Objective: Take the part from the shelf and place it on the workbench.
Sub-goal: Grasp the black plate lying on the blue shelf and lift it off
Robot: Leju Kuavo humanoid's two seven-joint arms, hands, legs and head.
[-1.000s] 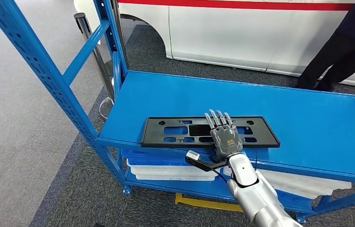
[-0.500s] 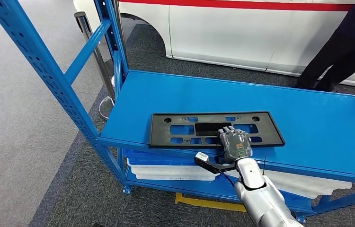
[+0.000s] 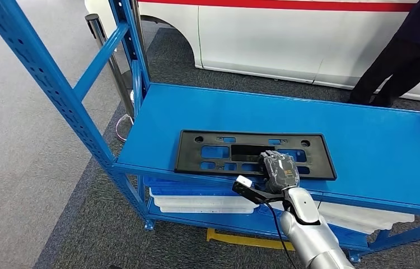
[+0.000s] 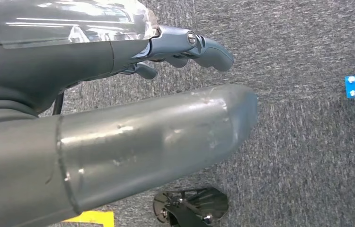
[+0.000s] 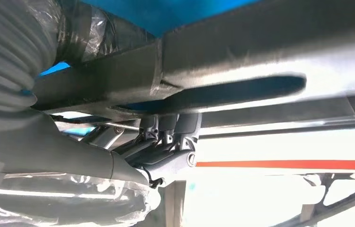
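The part is a flat black plastic plate [image 3: 219, 151] with several cut-outs, lying on the blue shelf [image 3: 364, 140] close to its front edge. My right hand [image 3: 279, 171] reaches in from below, and its fingers curl over the plate's near edge right of the middle. In the right wrist view the dark fingers [image 5: 166, 142] close around a bar of the black plate [image 5: 261, 52]. My left hand [image 4: 185, 47] hangs over grey carpet and holds nothing, its fingers apart.
A blue shelf upright [image 3: 56, 84] slants up on the left. White bins [image 3: 202, 202] sit on the lower shelf. A white car [image 3: 286, 33] stands behind, a person's dark legs [image 3: 398, 61] at the back right. A metal post [image 3: 107, 50] is at the shelf's left corner.
My right hand's fingers went from lying flat on the plate to curling around its near edge. The plate has shifted slightly to the right.
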